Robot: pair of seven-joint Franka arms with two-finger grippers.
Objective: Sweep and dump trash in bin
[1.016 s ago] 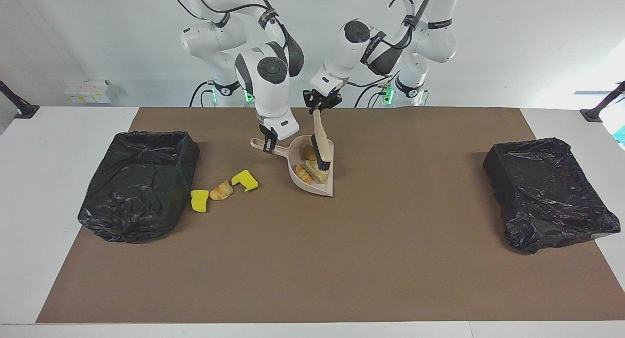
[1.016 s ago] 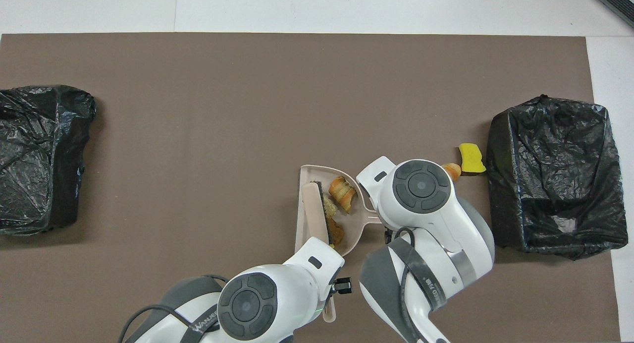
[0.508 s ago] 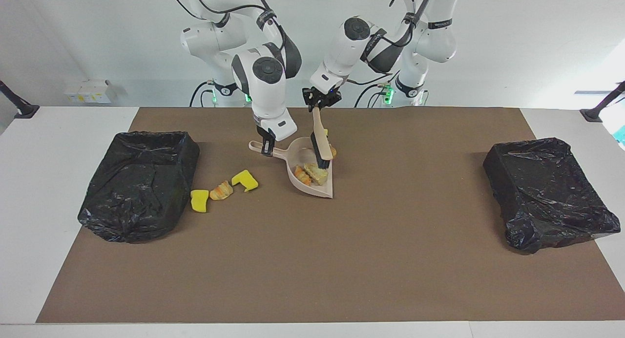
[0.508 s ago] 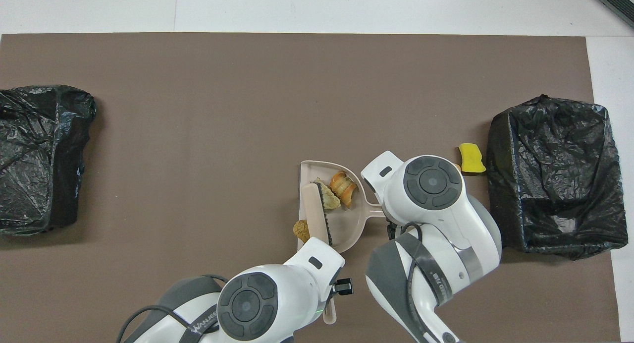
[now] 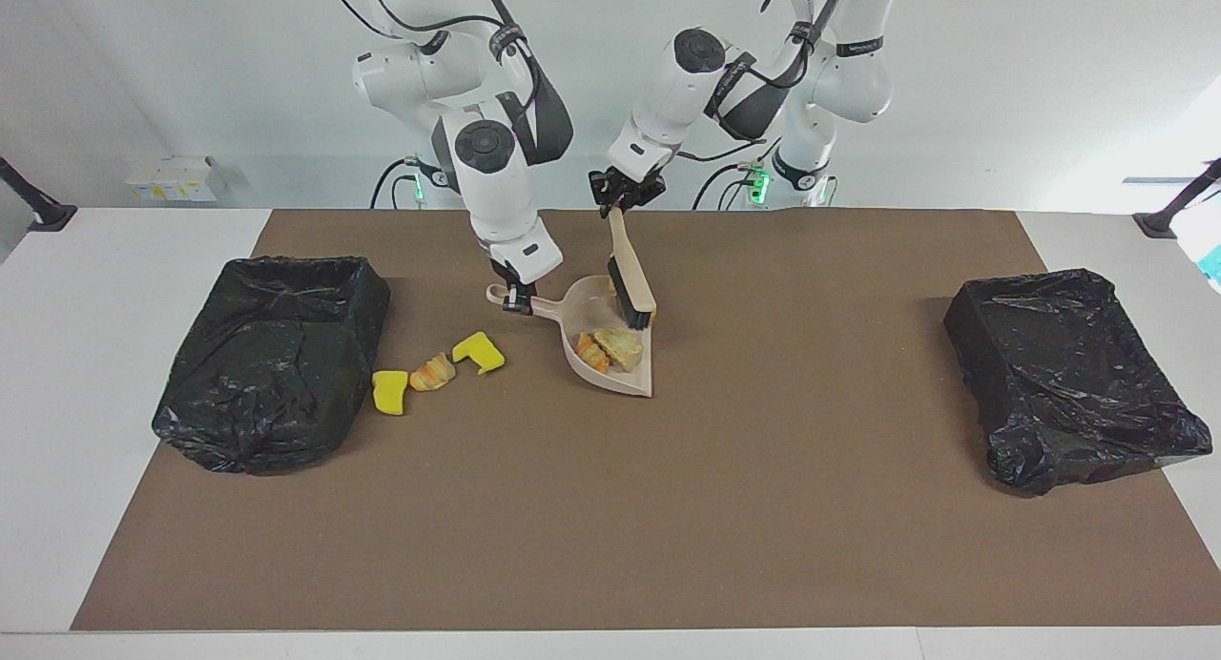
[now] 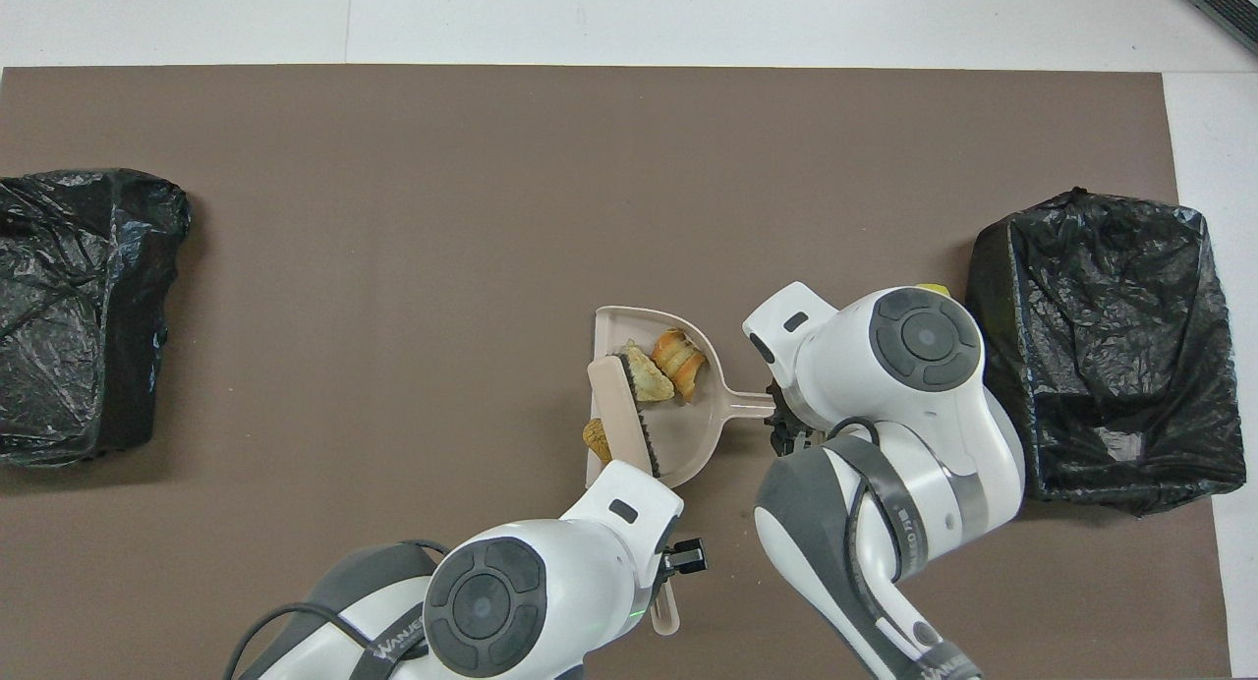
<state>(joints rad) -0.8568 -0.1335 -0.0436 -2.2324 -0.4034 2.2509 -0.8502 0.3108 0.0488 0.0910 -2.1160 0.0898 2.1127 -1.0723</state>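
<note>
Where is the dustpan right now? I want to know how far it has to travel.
The dustpan sits mid-table in the facing view, close to the robots, its handle in the right gripper, the brush at its open edge.

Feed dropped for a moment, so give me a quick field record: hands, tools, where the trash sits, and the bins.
left hand: shut on brush handle
right hand: shut on dustpan handle
brush head: down in the dustpan, beside the pieces
in dustpan: two bread-like pieces
outside dustpan: one brown lump, beside its open edge
loose on mat: two yellow chunks and one orange piece, beside the bin at the right arm's end
other bin: at the left arm's end
</note>
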